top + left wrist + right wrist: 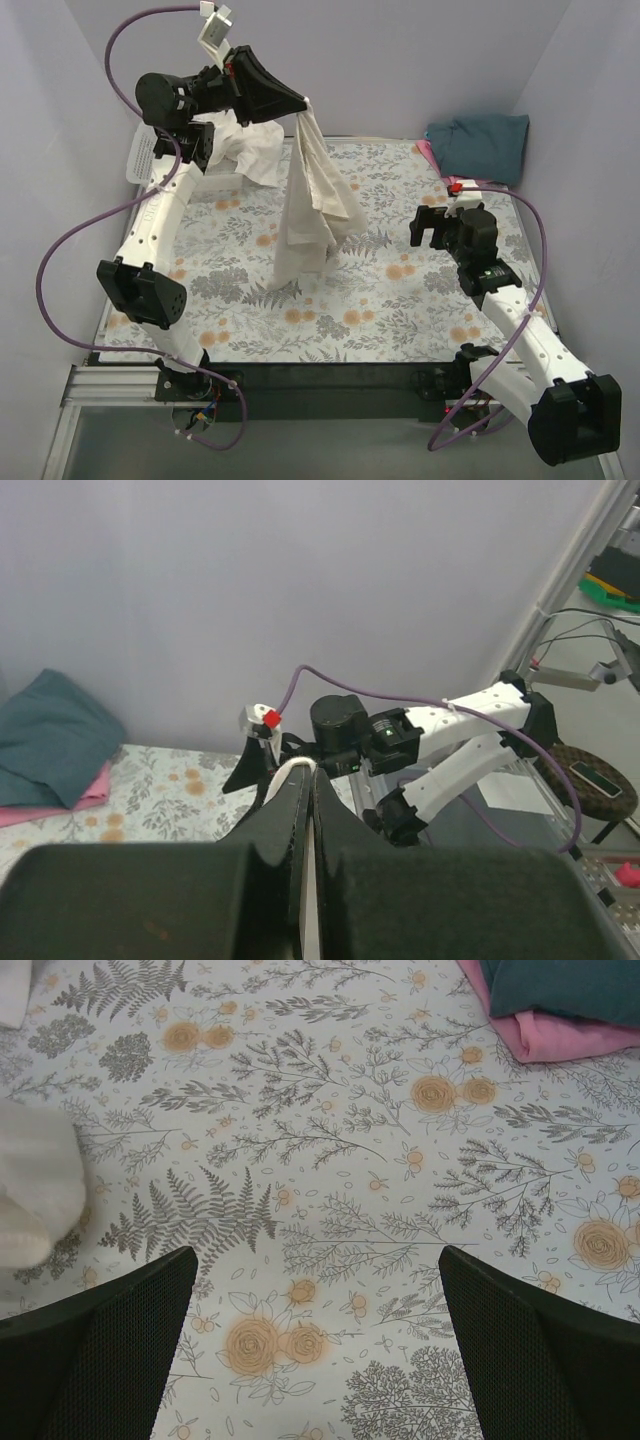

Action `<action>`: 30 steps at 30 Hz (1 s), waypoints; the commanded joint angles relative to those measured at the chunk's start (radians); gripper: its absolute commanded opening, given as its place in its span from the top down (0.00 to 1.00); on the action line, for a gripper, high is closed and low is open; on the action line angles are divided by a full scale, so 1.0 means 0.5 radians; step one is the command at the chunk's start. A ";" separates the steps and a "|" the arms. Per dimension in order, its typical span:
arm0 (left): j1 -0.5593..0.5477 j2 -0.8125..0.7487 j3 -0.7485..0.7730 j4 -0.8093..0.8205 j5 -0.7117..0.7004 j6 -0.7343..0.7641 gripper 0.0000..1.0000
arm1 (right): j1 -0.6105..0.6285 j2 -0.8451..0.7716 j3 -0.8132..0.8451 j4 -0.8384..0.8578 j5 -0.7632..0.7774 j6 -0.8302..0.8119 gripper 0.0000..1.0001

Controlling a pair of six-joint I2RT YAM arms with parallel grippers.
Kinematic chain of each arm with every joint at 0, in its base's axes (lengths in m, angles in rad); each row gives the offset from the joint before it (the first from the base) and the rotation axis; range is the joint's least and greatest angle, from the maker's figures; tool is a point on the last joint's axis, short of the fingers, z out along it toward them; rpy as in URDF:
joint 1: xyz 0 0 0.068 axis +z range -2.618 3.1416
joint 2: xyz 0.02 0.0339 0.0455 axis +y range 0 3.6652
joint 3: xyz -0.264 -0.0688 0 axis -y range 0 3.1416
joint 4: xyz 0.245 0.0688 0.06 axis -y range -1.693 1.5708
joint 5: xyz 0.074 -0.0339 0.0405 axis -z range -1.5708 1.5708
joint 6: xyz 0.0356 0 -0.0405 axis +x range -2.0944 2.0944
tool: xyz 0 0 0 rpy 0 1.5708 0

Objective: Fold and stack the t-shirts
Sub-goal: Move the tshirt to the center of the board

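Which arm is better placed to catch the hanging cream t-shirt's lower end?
Right, probably: the right hand is open and empty near the cream t-shirt, while the left hand is shut on its top.

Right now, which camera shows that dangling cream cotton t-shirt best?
The top external view: the cream cotton t-shirt hangs full-length from the left gripper. The left wrist view shows a pinched sliver; the right wrist view, one edge.

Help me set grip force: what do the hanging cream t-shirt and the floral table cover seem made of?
The hanging cream t-shirt, pinched in the left tool, looks like soft matte knit cloth, probably cotton: it drapes in long limp folds. The floral-printed table cover looks matte and lies flat and smooth; printed fabric or vinyl, I cannot tell which.
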 commanded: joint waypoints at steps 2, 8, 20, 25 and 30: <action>-0.064 -0.031 -0.064 -0.085 -0.100 -0.003 1.00 | -0.003 0.036 0.032 0.065 -0.055 0.025 0.02; -0.153 -0.205 -0.734 -0.824 -0.878 0.914 1.00 | -0.003 0.003 0.005 0.087 -0.114 0.031 0.02; -0.288 -0.220 -1.920 -0.844 -2.045 1.071 0.27 | 0.165 0.144 -0.002 0.206 -0.344 0.077 0.06; -0.304 -0.564 -2.319 -0.758 -2.444 1.038 0.22 | 0.444 0.278 0.054 0.249 -0.261 0.055 0.07; -0.304 -0.791 -2.595 -0.770 -2.717 0.909 0.22 | 0.748 0.518 0.161 0.283 -0.212 0.022 0.08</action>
